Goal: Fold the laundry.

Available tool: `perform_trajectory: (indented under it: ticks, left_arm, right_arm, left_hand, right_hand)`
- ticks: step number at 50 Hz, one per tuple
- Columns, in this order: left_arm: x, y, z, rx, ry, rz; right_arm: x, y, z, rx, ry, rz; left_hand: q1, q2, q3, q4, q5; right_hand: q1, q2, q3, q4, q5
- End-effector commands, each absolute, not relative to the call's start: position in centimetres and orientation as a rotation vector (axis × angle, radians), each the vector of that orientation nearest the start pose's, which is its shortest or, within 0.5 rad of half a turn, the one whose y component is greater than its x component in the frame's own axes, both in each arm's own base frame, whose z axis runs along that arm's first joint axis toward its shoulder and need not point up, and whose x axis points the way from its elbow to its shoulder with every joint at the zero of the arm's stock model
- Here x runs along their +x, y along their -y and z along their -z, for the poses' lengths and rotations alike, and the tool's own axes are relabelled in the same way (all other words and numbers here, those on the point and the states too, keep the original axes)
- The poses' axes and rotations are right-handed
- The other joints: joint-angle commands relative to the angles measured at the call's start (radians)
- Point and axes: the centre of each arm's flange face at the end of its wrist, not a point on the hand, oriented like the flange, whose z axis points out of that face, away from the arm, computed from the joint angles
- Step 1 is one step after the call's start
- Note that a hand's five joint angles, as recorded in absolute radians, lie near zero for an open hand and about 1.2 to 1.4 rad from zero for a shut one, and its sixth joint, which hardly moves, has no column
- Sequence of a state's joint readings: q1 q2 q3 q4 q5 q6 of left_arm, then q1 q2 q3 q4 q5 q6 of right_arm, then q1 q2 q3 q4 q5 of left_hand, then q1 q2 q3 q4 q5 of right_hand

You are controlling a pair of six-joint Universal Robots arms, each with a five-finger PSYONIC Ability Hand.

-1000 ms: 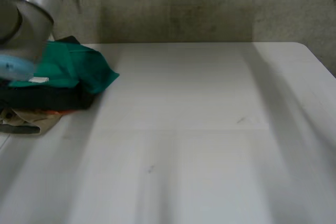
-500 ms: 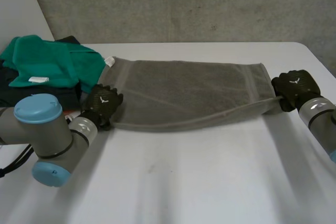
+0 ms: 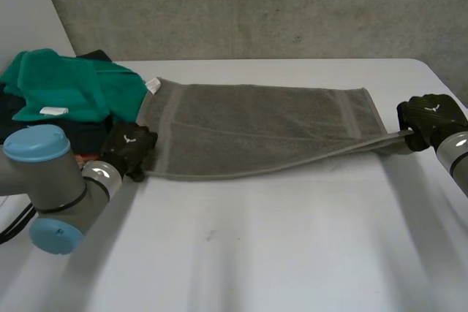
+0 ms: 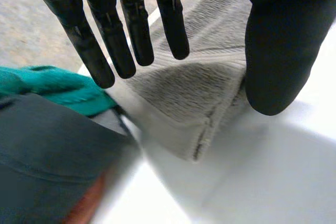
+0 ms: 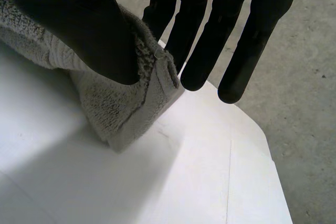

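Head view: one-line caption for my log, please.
Grey towel stretched across the white table, left hand at one near corner, right hand pinching the other.

You're working in a robot lab or test cell, not a home. A plain white bench (image 3: 292, 239) stands on a rough grey floor (image 3: 256, 5) that looks like concrete, and in the right wrist view the floor (image 5: 310, 129) past the bench's corner is the same speckled grey. The left arm (image 3: 51, 188) at the near left and the right arm (image 3: 457, 155) at the right are industrial, with grey joints and light-blue caps. A towel (image 3: 256, 133) and a stack of cloths (image 3: 58, 100) at the far left lie out as test material
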State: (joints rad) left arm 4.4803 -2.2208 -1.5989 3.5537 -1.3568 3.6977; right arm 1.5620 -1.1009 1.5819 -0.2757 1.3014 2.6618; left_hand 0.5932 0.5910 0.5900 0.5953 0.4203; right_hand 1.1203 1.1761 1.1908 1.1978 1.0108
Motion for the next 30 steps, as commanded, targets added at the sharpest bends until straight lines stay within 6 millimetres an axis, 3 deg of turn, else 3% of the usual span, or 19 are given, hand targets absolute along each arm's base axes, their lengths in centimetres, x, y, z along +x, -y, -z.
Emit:
perform_trajectory:
  ticks: [1, 2, 7, 11, 15, 16, 19, 20, 23, 26, 30]
  left_arm:
    - [-22.9, 33.0, -10.4, 1.16, -2.265, 1.831]
    - [-22.8, 33.2, -10.7, 1.149, -2.256, 1.835]
    - [-21.9, 32.6, -13.6, 1.076, -2.218, 1.844]
    - [-21.1, 30.2, -16.0, 1.054, -2.239, 1.808]
    - [-20.4, 26.0, -17.8, 1.16, -2.335, 1.671]
    - [-20.0, 24.0, -18.2, 1.228, -2.381, 1.57]
    - [-19.4, 21.0, -18.4, 1.35, -2.451, 1.373]
    - [-18.9, 19.2, -18.3, 1.42, -2.495, 1.231]
    - [-18.2, 17.2, -18.4, 1.528, -2.546, 1.036]
    - [-18.4, 17.5, -18.6, 1.561, -2.508, 1.063]
    - [-19.4, 19.9, -19.0, 1.535, -2.409, 1.234]
  right_arm:
    - [15.4, 37.0, -16.9, -0.853, -2.363, 2.048]
    - [15.3, 36.9, -16.9, -0.851, -2.366, 2.044]
    - [15.0, 36.6, -17.5, -0.857, -2.39, 2.02]
    - [14.8, 35.5, -18.0, -0.946, -2.442, 1.937]
    - [14.1, 32.8, -18.8, -1.205, -2.529, 1.756]
    - [13.6, 31.3, -19.0, -1.326, -2.574, 1.639]
    - [12.8, 28.7, -19.0, -1.504, -2.623, 1.399]
    - [12.2, 27.0, -18.9, -1.613, -2.627, 1.229]
    - [11.6, 25.7, -19.3, -1.747, -2.583, 1.106]
    - [12.3, 25.9, -19.3, -1.761, -2.51, 1.176]
    - [12.8, 27.5, -18.5, -1.659, -2.527, 1.248]
  left_hand:
    - [0.616, 0.618, 0.619, 0.614, 0.614]
    - [0.796, 0.798, 0.799, 0.794, 0.794]
    - [0.803, 0.805, 0.806, 0.801, 0.801]
    - [0.803, 0.805, 0.806, 0.801, 0.801]
    - [0.803, 0.805, 0.806, 0.801, 0.801]
    - [0.803, 0.805, 0.806, 0.801, 0.801]
    - [0.803, 0.805, 0.806, 0.801, 0.801]
    - [0.803, 0.805, 0.806, 0.801, 0.801]
    - [0.803, 0.805, 0.806, 0.801, 0.801]
    - [0.803, 0.805, 0.806, 0.801, 0.801]
    - [0.803, 0.805, 0.806, 0.801, 0.801]
  right_hand:
    - [0.276, 0.22, 0.205, 0.198, 0.211]
    - [0.276, 0.22, 0.205, 0.198, 0.211]
    - [0.276, 0.22, 0.205, 0.198, 0.211]
    - [0.276, 0.22, 0.205, 0.198, 0.211]
    - [0.276, 0.22, 0.205, 0.198, 0.211]
    - [0.276, 0.22, 0.205, 0.198, 0.211]
    - [0.276, 0.22, 0.205, 0.198, 0.211]
    - [0.276, 0.22, 0.205, 0.198, 0.211]
    - [0.276, 0.22, 0.205, 0.198, 0.211]
    - [0.276, 0.22, 0.205, 0.198, 0.211]
    - [0.276, 0.22, 0.205, 0.198, 0.211]
